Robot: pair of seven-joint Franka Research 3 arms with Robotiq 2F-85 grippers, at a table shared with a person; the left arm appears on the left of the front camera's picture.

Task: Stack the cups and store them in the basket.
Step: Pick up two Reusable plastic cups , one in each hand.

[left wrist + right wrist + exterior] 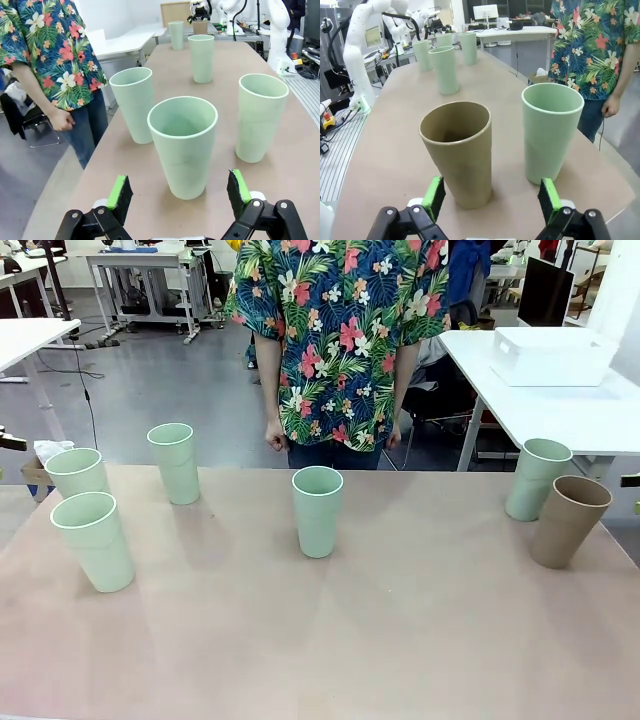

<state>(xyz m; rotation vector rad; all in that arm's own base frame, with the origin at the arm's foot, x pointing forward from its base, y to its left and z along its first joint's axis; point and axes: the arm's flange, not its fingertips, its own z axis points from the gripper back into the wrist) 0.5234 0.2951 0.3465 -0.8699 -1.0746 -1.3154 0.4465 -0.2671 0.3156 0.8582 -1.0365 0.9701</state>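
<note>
Several cups stand upright on the brown table [400, 640]. Three mint ones are at the left [93, 540] [77, 473] [175, 462], one is in the middle [317, 510], and a mint cup [537, 478] stands beside a tan-brown cup [568, 521] at the right. My left gripper [178, 192] is open, and the nearest mint cup [183, 145] stands just ahead between its fingers. My right gripper [491, 199] is open too, with the tan-brown cup [457, 150] just ahead toward its left finger and a mint cup [551, 130] beside it. The white basket [552, 356] sits on another table at the back right.
A person in a flowered shirt [340, 330] stands at the table's far edge, arms hanging, hands [275, 435] off the table. The white side table [560, 410] bearing the basket is behind the right cups. The near half of the brown table is bare.
</note>
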